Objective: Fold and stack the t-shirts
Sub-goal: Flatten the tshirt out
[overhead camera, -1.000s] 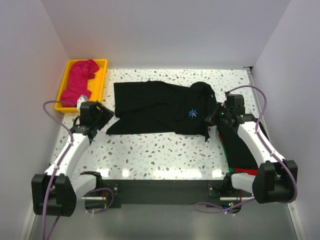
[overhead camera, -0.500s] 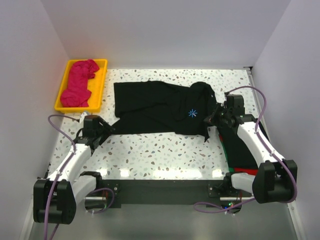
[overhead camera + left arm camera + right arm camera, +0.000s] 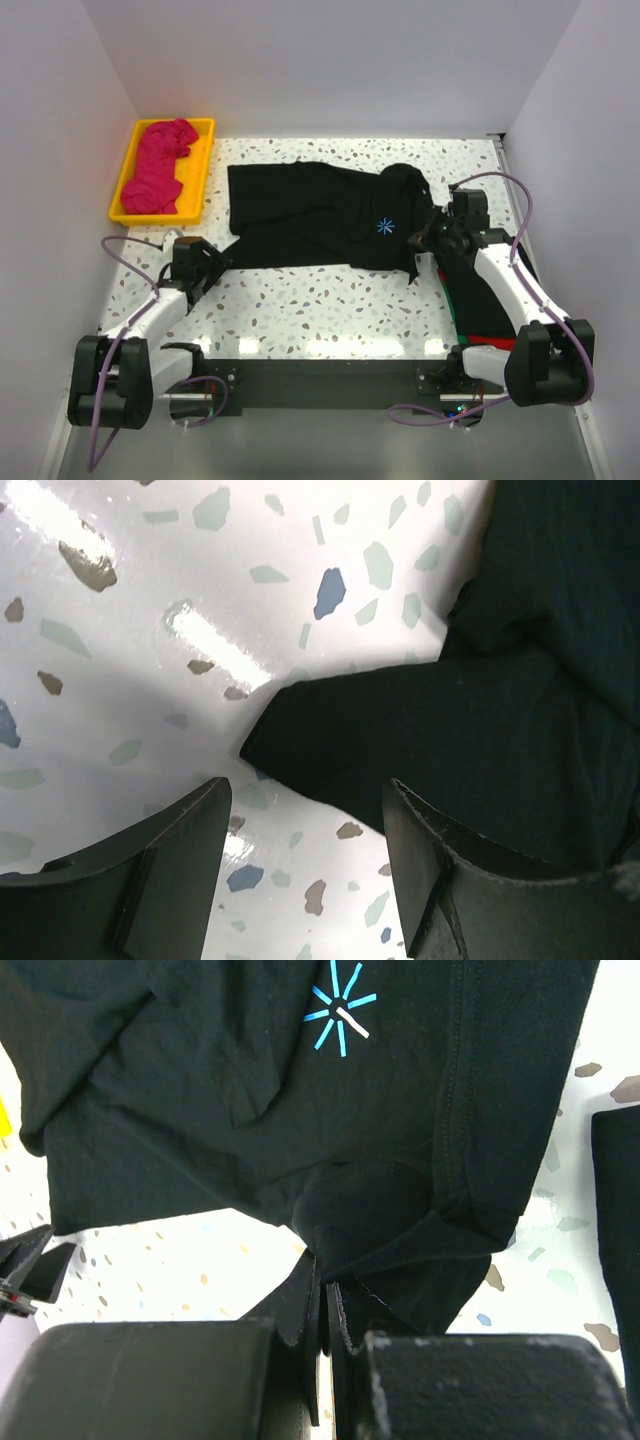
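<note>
Black large t-shirt (image 3: 320,215) logged spread flat mid-counter (image 3: 330,300). Found left end effector (image 3: 305,810) spread wide at that shirt's near-left corner, with the cloth tip between the fingers and not gripped. Found right end effector (image 3: 325,1300) pressed together, pinching the shirt's right edge. Noted magenta t-shirt (image 3: 160,165) crumpled in yellow tray (image 3: 128,165) beyond the shirt's left, and folded black, red and green t-shirts (image 3: 475,305) to its right.

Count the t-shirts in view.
5: large black one spread mid-table, pink one in the yellow tray, folded black one atop a red and a green one at right. More may hide beneath.
</note>
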{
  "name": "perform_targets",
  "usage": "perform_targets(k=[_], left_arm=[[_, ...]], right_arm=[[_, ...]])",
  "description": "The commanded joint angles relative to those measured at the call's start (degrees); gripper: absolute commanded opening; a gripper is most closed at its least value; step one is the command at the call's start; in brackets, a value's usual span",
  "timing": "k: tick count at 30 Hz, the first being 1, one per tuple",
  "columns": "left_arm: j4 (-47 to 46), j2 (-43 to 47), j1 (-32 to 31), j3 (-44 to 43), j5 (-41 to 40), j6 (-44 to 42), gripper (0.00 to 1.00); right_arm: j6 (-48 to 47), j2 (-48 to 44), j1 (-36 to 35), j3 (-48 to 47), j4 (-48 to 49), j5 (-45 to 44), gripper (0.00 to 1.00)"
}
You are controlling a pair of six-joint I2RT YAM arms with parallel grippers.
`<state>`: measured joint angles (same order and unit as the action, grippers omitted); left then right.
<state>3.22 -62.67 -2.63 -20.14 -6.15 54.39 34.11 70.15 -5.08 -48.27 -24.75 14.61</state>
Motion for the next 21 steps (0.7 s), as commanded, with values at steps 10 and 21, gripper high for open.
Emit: perform_targets(k=[10,21], left_arm=[[-13.15,-4.47,0.35,1.95,-3.95,-0.25,0.57],[-13.15,-3.77,0.35,-0.51,-5.36,-2.18,0.24]], right_arm=[[0.17,-0.54,0.16,-0.42,1.64,1.21,0.00],[0.17,-1.86,0.07,-0.60,0.58,0.51,0.00]])
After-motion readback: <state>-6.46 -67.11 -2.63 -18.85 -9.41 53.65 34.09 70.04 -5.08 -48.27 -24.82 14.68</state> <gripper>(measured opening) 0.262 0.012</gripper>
